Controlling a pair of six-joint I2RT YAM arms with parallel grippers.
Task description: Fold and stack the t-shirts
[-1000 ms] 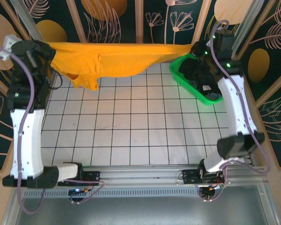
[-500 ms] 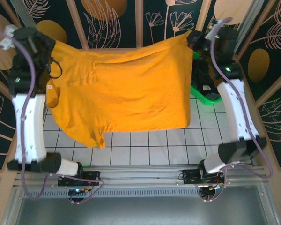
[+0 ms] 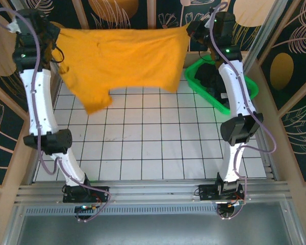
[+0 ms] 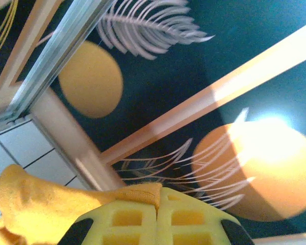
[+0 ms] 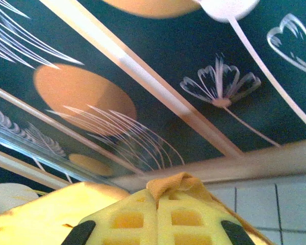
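An orange-yellow t-shirt (image 3: 120,61) hangs spread in the air above the far half of the tiled table, stretched between both arms raised high. My left gripper (image 3: 55,34) is shut on its left top corner; in the left wrist view a fold of the cloth (image 4: 137,193) is pinched between the yellow fingers (image 4: 125,219). At the other top corner my right gripper (image 3: 189,29) is shut too, with a bunched bit of cloth (image 5: 176,182) poking out above its fingers (image 5: 186,217). One sleeve droops at the lower left (image 3: 96,102).
A green basket (image 3: 222,104) holding dark clothes stands at the far right of the table, behind the right arm. White tiled tabletop (image 3: 143,143) lies below the shirt. Patterned walls with wooden slats (image 3: 152,20) close in the back and sides.
Both arms have swung back toward the far wall, carrying the shirt. It billowed toward the near edge half a second ago and now hangs farther back.
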